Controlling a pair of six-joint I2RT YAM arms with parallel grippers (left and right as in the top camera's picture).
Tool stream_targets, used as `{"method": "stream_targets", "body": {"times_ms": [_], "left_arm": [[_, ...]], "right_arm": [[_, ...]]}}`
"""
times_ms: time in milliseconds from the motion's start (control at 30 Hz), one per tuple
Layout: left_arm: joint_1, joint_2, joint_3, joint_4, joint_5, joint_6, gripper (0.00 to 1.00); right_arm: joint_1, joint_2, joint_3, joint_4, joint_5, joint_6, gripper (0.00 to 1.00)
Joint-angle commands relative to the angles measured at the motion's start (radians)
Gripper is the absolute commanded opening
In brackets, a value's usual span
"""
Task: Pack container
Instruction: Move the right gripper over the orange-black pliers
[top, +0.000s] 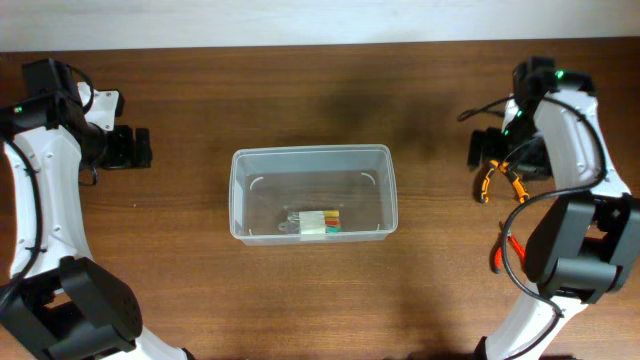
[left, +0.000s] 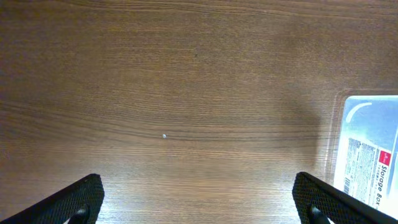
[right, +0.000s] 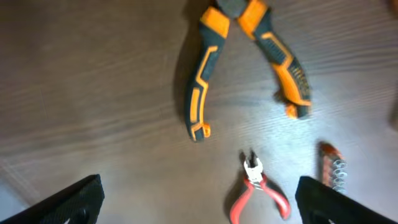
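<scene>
**Q:** Overhead first. Where is your tub?

**A:** You have the clear, colourless rectangular plastic container (top: 237, 200) mid-way across the dark wooden table (top: 300, 90). A printed label is stuck on it, by the wall toward the arm bases. Your left gripper (top: 135, 148) sits well apart to the left. The right gripper (top: 480, 150) is far right, just beside the orange-and-black pliers (top: 497, 180).

**Q:** Left wrist?

**A:** Claw released, fingers spread wide over bare wood. The container's corner shows at the right edge.

**Q:** Right wrist?

**A:** Released too, gripping nothing. You see the orange-and-black pliers with handles splayed. Small red-handled pliers (right: 258, 190) lie near. Just beside those is a blurred orange thing with a spring (right: 329, 165).
</scene>
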Motion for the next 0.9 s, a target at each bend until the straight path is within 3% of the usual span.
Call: {"method": "stream_targets", "body": {"times_ms": [0,167,867], "left_arm": [[0.008,0.009,-0.005,0.002,0.008,-0.010,0.99],[0.008,0.009,-0.005,0.002,0.016,-0.011,0.99],[0.008,0.009,-0.005,0.001,0.015,-0.014,0.99]], "right_arm": [[-0.003,-0.005,-0.089,0.060,-0.006,0.060,0.99],[-0.003,-0.002,-0.160,0.154,-0.006,0.142,0.99],[-0.005,0.065,-0.160,0.356,-0.137,0.105,0.99]]}}
